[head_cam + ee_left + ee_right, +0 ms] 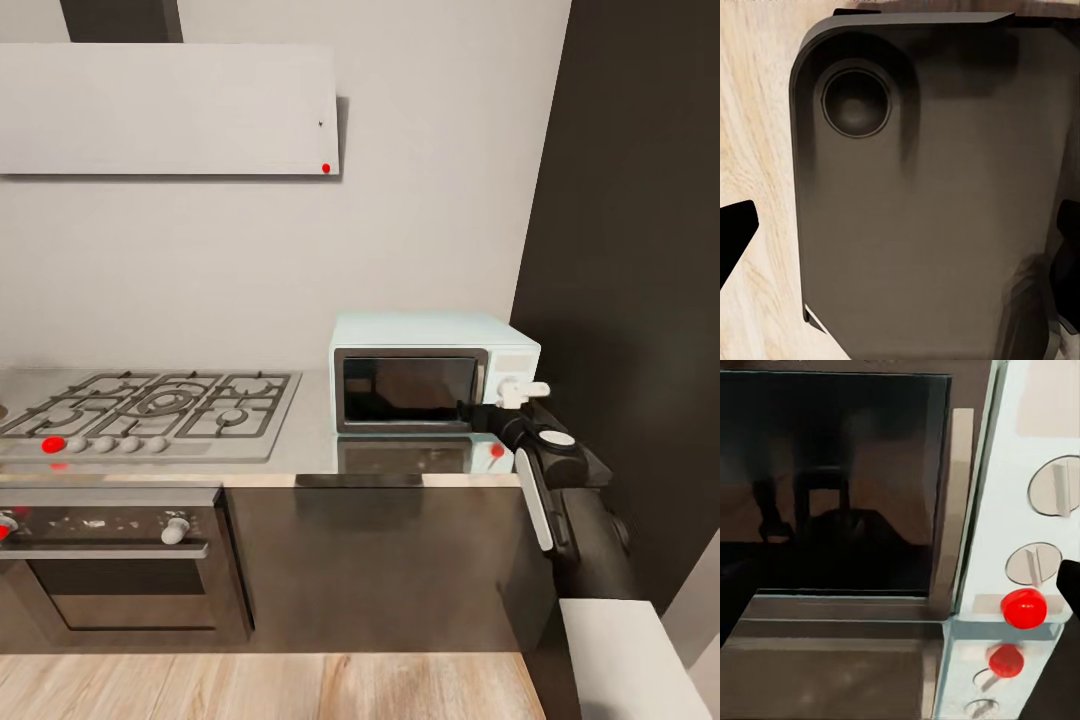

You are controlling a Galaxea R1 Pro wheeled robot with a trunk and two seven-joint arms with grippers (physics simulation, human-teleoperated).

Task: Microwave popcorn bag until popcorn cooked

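The microwave point(434, 373) stands on the grey countertop point(310, 448) at its right end, against the wall, next to a dark tall panel point(630, 250). Its dark glass door point(408, 389) is closed. The right arm point(560, 480) reaches up from the lower right, forearm rising toward the microwave's white control panel point(510, 375), and the right gripper point(478, 412) sits just in front of the panel's lower part, near the door's edge. Whether its jaws are open or closed cannot be told.

In the right wrist view the door point(832, 480) and its vertical handle strip point(952, 502) are close, with two knobs point(1056, 487) and a round red light point(1024, 608) on the panel; a dark fingertip point(1071, 585) shows beside the light.

The left wrist view looks down on the robot's dark base point(922, 195) over the wooden floor point(757, 135); the left gripper's fingertips point(735, 232) stand far apart, open.

A gas hob point(150, 405) lies left of the microwave, a built-in oven point(110, 560) beneath it.
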